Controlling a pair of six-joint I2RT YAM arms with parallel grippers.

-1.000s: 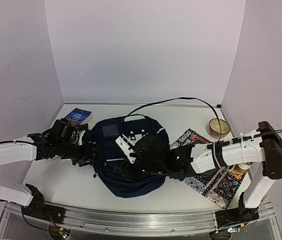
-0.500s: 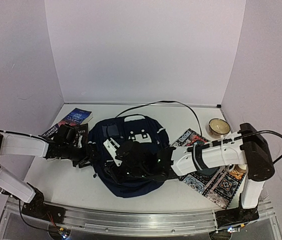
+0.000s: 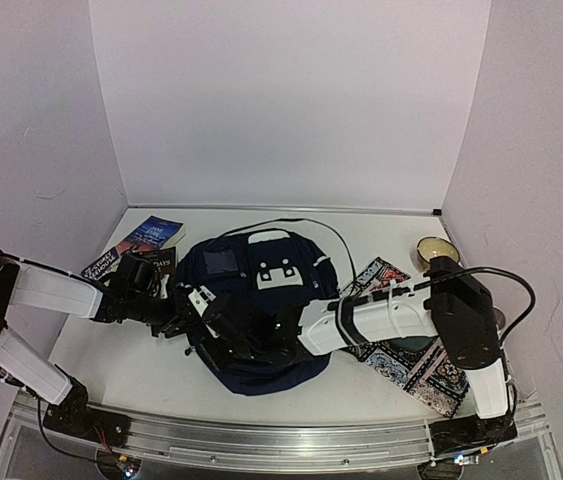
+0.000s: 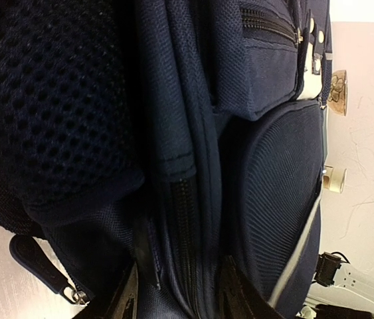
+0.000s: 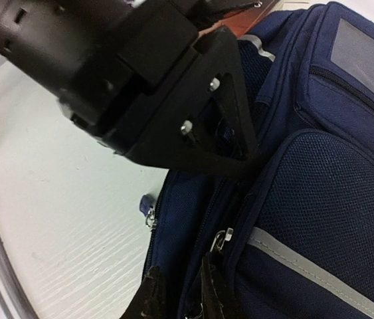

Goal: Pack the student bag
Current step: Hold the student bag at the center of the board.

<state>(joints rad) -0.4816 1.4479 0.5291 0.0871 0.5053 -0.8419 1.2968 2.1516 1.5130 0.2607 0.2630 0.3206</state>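
The student bag, dark navy with white patches, lies flat in the middle of the table. My left gripper is at its left edge. In the left wrist view the left gripper has a thick fold of navy fabric with a zip filling the space between its fingers. My right arm reaches leftward across the bag. The right gripper has its jaws close together on a strip of bag fabric beside a silver zip pull. The left gripper's black body hangs just above.
A blue book and a dark booklet lie left of the bag. A patterned mat lies on the right under the right arm, with a round bowl behind it. A black cable arcs over the bag's far side.
The right arm has reached further left across the bag and its jaws have narrowed onto the fabric by the zip. The left gripper has stayed at the bag's left edge and closed a little.
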